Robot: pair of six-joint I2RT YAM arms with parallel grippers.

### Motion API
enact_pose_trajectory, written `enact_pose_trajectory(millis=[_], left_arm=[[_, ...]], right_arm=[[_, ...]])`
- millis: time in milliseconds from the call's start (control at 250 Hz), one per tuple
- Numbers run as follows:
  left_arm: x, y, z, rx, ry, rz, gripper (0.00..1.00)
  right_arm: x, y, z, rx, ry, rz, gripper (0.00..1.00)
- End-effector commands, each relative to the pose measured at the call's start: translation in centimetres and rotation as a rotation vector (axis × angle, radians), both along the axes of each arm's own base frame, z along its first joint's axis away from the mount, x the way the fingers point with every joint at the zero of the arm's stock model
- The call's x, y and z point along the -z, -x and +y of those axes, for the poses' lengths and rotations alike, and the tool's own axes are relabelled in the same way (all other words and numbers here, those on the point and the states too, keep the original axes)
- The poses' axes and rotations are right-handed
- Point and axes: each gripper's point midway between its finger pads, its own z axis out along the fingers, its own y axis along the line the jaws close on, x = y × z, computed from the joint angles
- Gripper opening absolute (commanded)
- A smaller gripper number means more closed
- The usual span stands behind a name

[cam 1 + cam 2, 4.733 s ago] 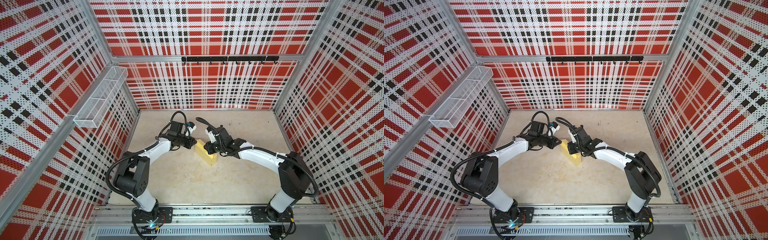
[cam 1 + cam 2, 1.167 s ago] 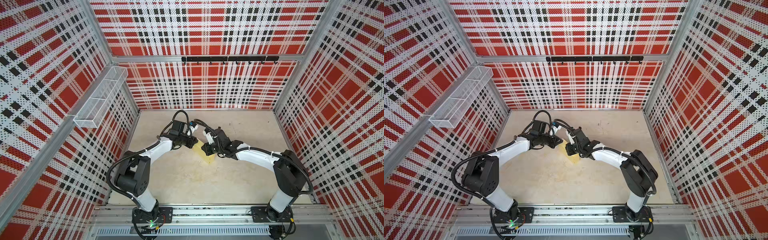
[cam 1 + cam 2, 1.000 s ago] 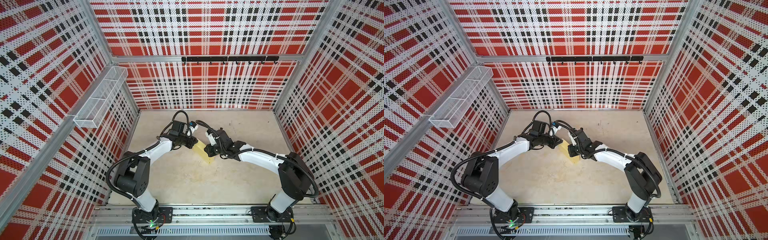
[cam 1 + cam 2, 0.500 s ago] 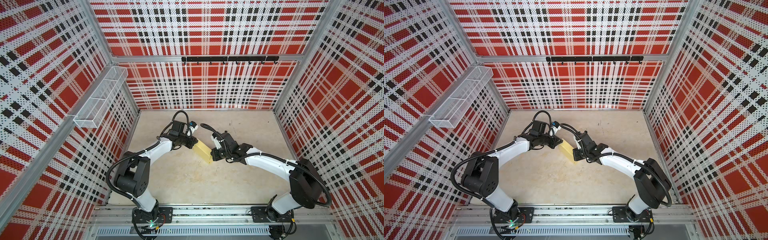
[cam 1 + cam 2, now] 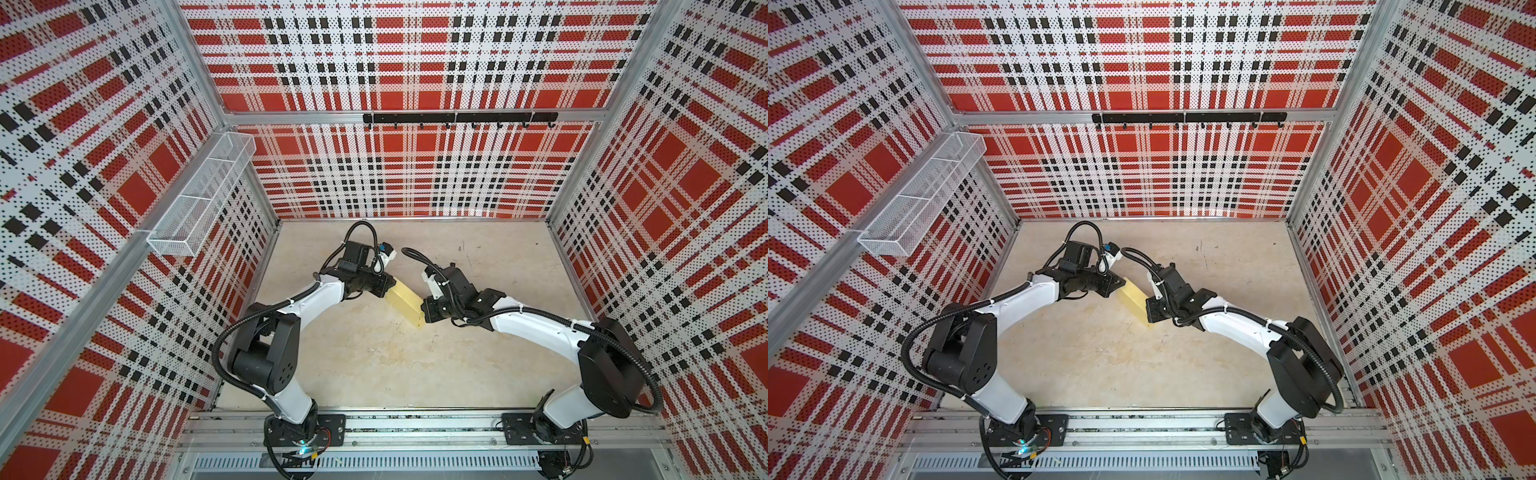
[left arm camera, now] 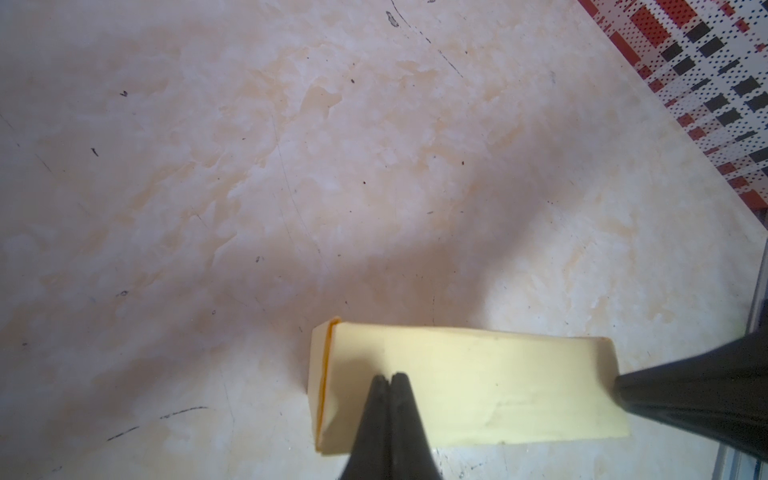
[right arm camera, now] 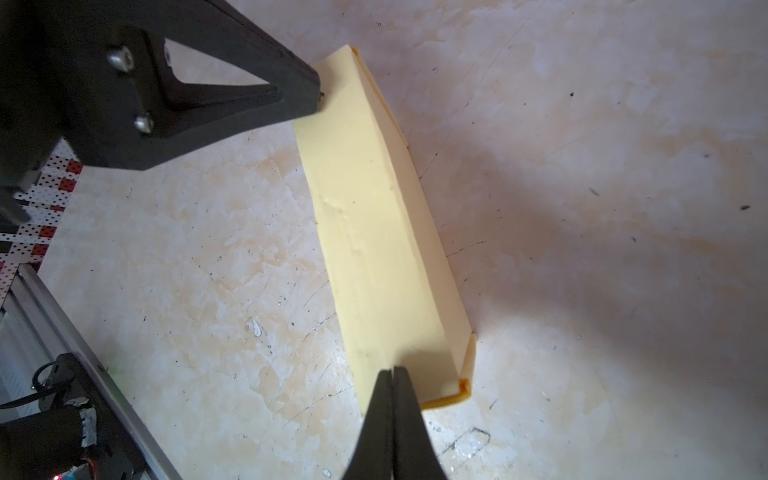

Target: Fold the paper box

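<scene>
The paper box [image 5: 405, 300] [image 5: 1136, 300] is a pale yellow closed oblong lying slantwise on the table between both arms. My left gripper [image 5: 388, 286] [image 5: 1120, 286] is shut, its tips resting at the box's far end with nothing between them; the left wrist view shows its tips [image 6: 389, 377] over the box [image 6: 478, 390]. My right gripper [image 5: 424, 309] [image 5: 1148, 311] is also shut, its tips [image 7: 392, 370] against the near end of the box [image 7: 374, 232]. An orange edge shows at that end's corner.
A white wire basket [image 5: 199, 199] hangs on the left wall. A black hook rail [image 5: 457, 118] runs along the back wall. Plaid walls close in three sides, and an aluminium rail [image 5: 415, 428] with both arm bases runs along the front.
My right gripper has drawn back from above the box to its near end and has closed. More of the box's top shows. The left arm has stayed put.
</scene>
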Motion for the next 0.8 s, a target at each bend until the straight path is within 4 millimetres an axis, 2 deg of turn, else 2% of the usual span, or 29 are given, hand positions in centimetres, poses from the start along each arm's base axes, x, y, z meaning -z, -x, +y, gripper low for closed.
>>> enact_pose_trajectory(millis=[0, 184, 324, 408, 796], left_arm=[[0.7, 0.9, 0.2, -0.008, -0.025, 0.042, 0.00], [-1.4, 0.4, -0.1, -0.006, -0.001, 0.026, 0.00], [-2.9, -0.6, 0.5, -0.030, -0.005, 0.004, 0.01], [-2.6, -0.9, 1.0, -0.041, -0.027, -0.002, 0.01], [-0.6, -0.2, 1.3, -0.026, -0.063, 0.016, 0.01]], right_arm=[[5.2, 2.3, -2.4, 0.017, 0.128, 0.135, 0.05], [5.3, 2.3, -2.5, 0.017, 0.132, 0.139, 0.04], [5.3, 2.2, -2.5, 0.016, 0.134, 0.140, 0.04], [5.3, 2.1, -2.5, 0.014, 0.135, 0.138, 0.05], [5.2, 2.0, -2.3, 0.006, 0.137, 0.138, 0.05]])
